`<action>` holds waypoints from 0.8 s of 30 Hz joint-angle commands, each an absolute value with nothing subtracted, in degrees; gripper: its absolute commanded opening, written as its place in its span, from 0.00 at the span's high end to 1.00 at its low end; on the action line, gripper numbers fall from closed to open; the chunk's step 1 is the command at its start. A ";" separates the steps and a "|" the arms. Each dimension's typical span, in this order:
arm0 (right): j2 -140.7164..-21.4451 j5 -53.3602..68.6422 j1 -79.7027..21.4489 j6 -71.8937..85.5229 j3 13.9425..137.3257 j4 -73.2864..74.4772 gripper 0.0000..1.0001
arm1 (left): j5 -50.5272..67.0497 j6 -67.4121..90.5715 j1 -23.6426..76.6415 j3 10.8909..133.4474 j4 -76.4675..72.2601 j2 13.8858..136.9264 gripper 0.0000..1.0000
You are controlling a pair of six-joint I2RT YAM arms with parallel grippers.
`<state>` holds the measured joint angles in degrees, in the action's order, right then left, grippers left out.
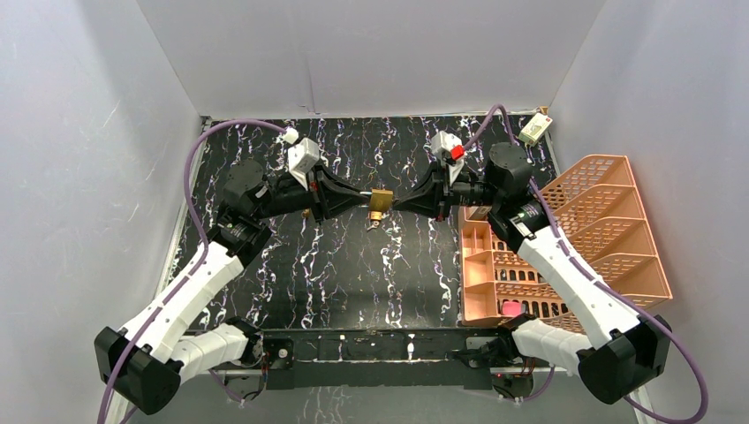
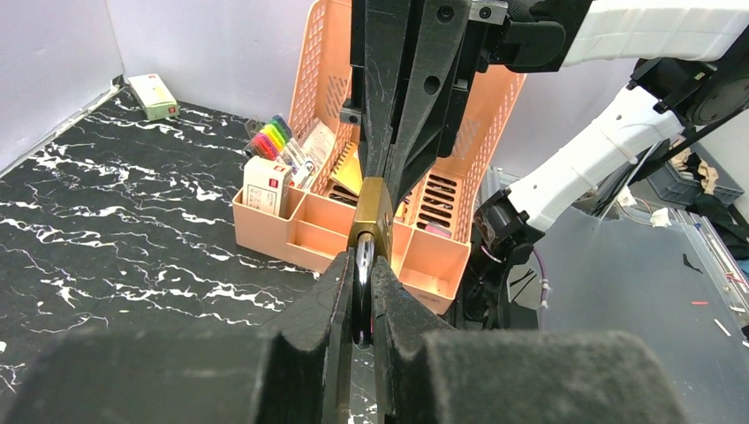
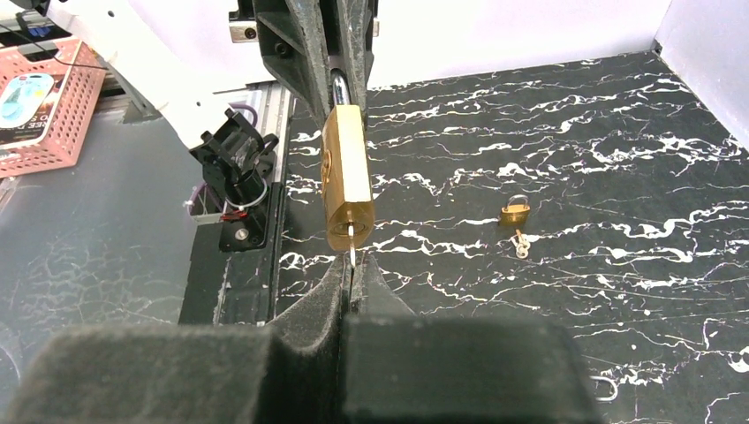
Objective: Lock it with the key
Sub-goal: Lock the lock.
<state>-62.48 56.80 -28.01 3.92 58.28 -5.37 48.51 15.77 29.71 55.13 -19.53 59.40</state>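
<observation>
A brass padlock (image 1: 381,200) hangs in the air between both grippers above the middle of the black marble table. My left gripper (image 1: 363,200) is shut on its steel shackle (image 2: 363,265); the brass body (image 2: 374,216) sticks out beyond the fingertips. My right gripper (image 1: 397,204) is shut on a silver key (image 3: 351,256) that sits in the keyhole at the padlock's bottom end (image 3: 347,199). In the right wrist view the left gripper's fingers (image 3: 309,53) clamp the shackle from above.
A second small brass padlock with a key (image 3: 515,216) lies on the table; it also shows in the top view (image 1: 374,223). An orange desk organiser (image 1: 565,238) with pens and cards stands at the right. A small white box (image 1: 535,130) sits at the back right corner.
</observation>
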 commanded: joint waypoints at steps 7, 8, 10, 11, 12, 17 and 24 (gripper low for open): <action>-59.07 54.01 -26.91 1.50 56.06 -7.20 1.00 | 46.53 12.15 27.40 58.70 -17.24 54.60 1.00; -58.83 53.97 -26.69 1.50 55.79 -7.21 1.00 | 46.36 12.01 27.20 58.79 -16.83 54.36 1.00; -58.50 53.88 -26.09 1.30 55.49 -7.21 1.00 | 46.32 11.76 26.83 58.90 -16.11 53.94 1.00; -58.37 53.88 -25.82 1.17 55.33 -7.13 1.00 | 46.32 11.57 26.61 58.84 -15.78 53.61 1.00; -58.11 53.81 -25.52 1.03 55.18 -7.00 1.00 | 46.24 11.42 26.45 58.62 -15.67 53.28 1.00; -57.42 52.31 -24.77 0.85 53.19 -7.41 1.00 | 45.11 8.84 25.57 58.56 -12.51 52.06 1.00; -61.05 47.00 -24.70 2.80 50.70 -7.14 1.00 | 39.32 1.54 24.87 61.72 0.29 54.27 1.00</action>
<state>-58.98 51.35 -24.86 1.87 50.61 -6.13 43.72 6.61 25.45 57.49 -5.74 54.00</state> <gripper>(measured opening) 0.019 0.075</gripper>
